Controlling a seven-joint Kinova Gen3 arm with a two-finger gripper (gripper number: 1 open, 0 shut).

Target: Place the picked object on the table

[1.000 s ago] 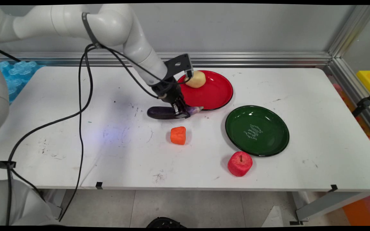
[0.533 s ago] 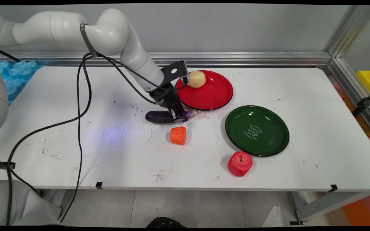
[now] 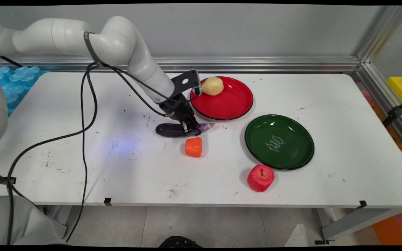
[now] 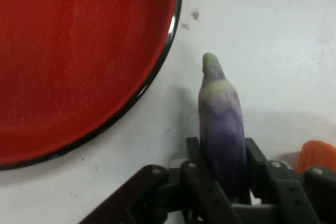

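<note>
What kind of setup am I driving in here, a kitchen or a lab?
Most likely a robot lab test cell, not a kitchen: a scuffed white table fenced by an aluminium frame, with toy food such as the eggplant in the gripper and an apple.

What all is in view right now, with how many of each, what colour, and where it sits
eggplant: one, dark purple with a pale stem end, lying on the table just in front of the red plate, clamped between the hand's fingers
red plate: one, red with a black rim, far middle of the table
potato: one, pale yellow, on the red plate's far left part
green plate: one, dark green with white lettering, right of and nearer than the red plate
carrot piece: one, orange, just in front of the eggplant
apple: one, red, by the green plate's near rim
table: one, white, scuffed
hand: one, black, shut on the eggplant, on a white arm with hanging black cables
</note>
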